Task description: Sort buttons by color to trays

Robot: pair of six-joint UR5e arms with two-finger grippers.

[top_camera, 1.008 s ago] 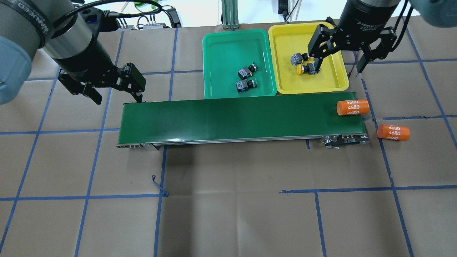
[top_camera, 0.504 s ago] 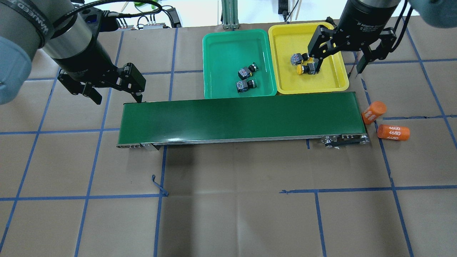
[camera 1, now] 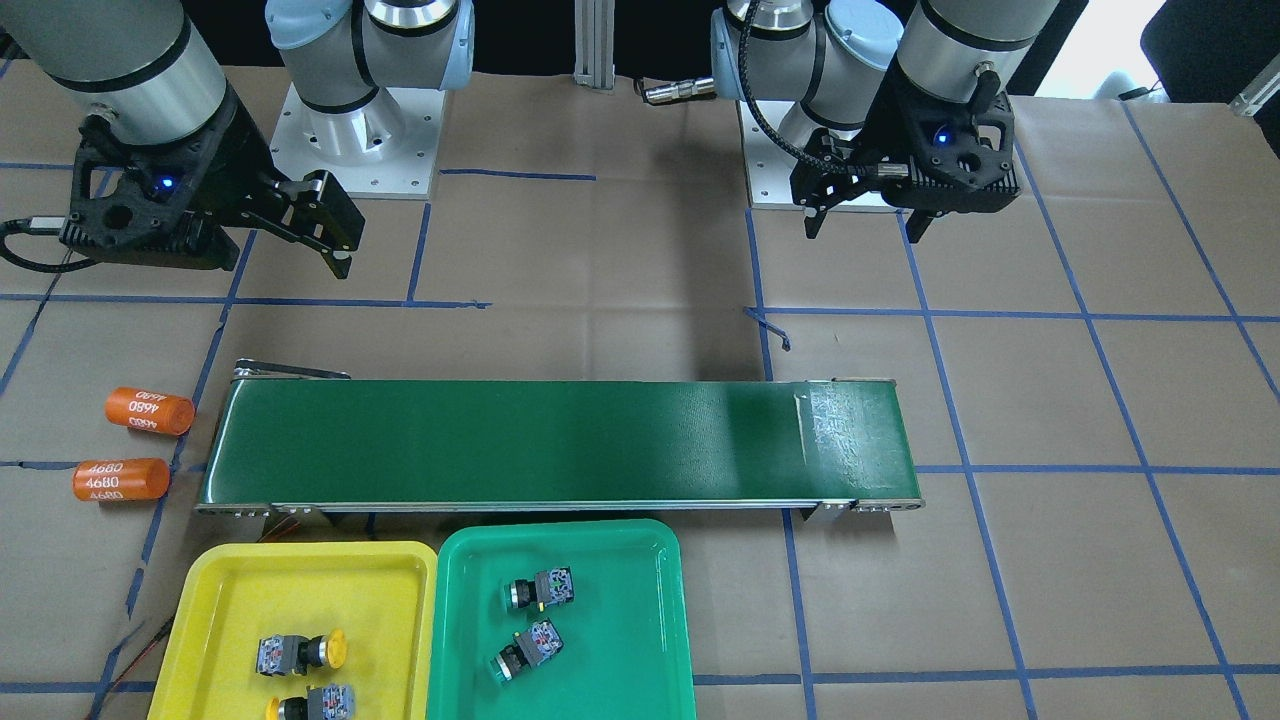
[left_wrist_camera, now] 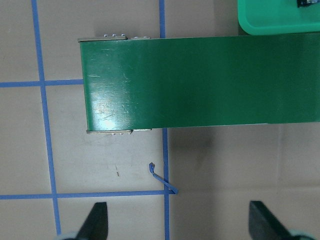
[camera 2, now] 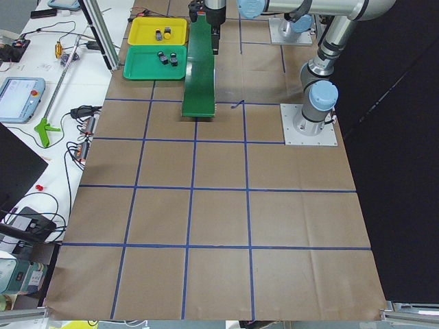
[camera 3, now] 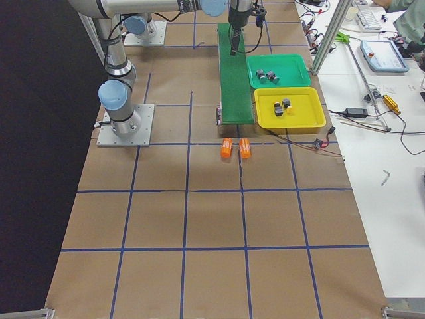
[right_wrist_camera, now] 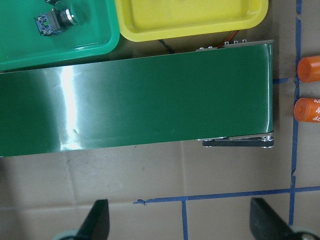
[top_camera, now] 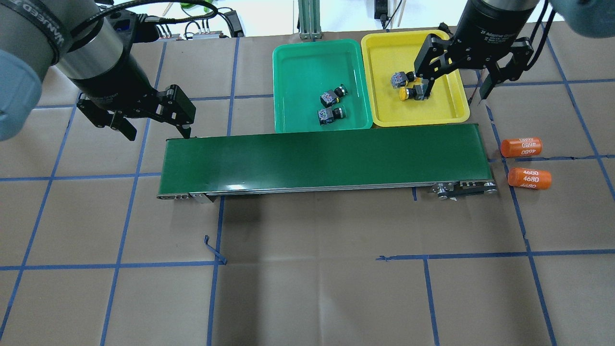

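Note:
Two green-capped buttons point(top_camera: 333, 97) point(top_camera: 330, 114) lie in the green tray point(top_camera: 302, 62). Two yellow-capped buttons point(top_camera: 402, 78) point(top_camera: 412, 92) lie in the yellow tray point(top_camera: 391, 50). Both trays stand side by side beyond the belt and show in the front view too, green tray point(camera 1: 620, 660) and yellow tray point(camera 1: 230, 600). My left gripper point(top_camera: 156, 129) is open and empty, high over the belt's left end. My right gripper point(top_camera: 455, 91) is open and empty, high over the belt's right end. In each wrist view only the fingertips point(left_wrist_camera: 97, 222) point(right_wrist_camera: 97, 220) show, wide apart.
A long dark green conveyor belt point(top_camera: 326, 156) lies across the middle with nothing on it. Two orange cylinders marked 4680 point(top_camera: 521, 147) point(top_camera: 529, 178) lie on the table just off its right end. Brown paper with blue tape lines covers the table.
The orange cylinder that was on the belt's right end has rolled off and now lies on the table beside the other one. Neither arm has moved.

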